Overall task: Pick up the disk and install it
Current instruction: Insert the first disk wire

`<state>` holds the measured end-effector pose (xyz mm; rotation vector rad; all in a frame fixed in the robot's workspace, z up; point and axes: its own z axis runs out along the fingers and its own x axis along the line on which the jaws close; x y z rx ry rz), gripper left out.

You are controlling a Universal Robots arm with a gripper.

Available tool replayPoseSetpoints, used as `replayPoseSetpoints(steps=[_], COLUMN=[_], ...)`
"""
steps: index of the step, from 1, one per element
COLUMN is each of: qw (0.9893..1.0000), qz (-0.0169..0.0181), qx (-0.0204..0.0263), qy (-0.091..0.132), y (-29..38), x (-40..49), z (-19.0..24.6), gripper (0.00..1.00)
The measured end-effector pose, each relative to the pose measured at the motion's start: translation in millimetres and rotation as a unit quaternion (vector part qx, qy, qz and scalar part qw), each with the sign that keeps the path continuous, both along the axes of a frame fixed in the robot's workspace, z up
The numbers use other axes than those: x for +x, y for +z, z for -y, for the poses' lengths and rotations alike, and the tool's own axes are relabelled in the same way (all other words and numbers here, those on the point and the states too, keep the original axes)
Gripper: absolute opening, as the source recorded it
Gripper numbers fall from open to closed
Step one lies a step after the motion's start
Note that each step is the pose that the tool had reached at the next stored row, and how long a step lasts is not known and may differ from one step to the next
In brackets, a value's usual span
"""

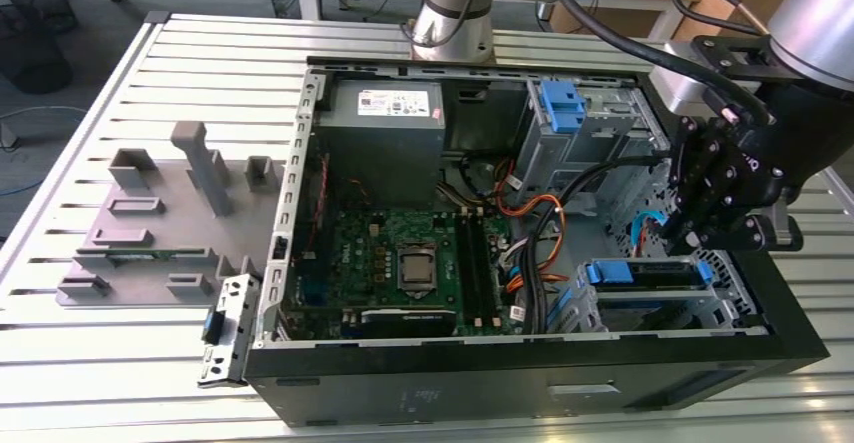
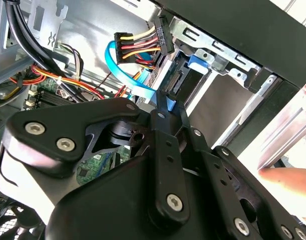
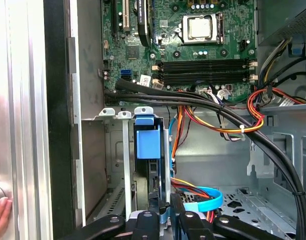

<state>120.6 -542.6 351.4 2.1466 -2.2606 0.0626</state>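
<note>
Open computer case [image 1: 441, 388] on a slatted bench: the arm bends down over the drive cage [image 3: 123, 150], its gripper [image 3: 164, 214] part open near the disk [image 3: 147, 142] standing edge-on in the slot, which I judge needs a straight, level push clear of the blue data cable [image 3: 205, 200].

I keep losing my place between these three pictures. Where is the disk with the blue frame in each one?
Exterior view: the disk lies in the bay at the case's front corner, on the exterior view's right.
First wrist view: the disk stands edge-on in the metal bay.
Second wrist view: the disk shows its dark end beneath the silver bay.
Shared landmark: the light-blue flat cable beside it.
</note>
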Motion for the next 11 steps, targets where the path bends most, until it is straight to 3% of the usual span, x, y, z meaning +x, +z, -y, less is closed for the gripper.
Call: replayPoseSetpoints(steps=[3,7,11], qw=[1.0000,0.9999,0.9999], qz=[-0.0016,-0.0107,-0.0119], qx=[0.0001,-0.0001,0.0000], qy=[0.000,0.000,0.000], y=[-0.1,-0.6,-0.9], x=[2.6,11.4,12.5], z=[0.1,0.0,0.0], gripper=[0.24,0.24,0.24])
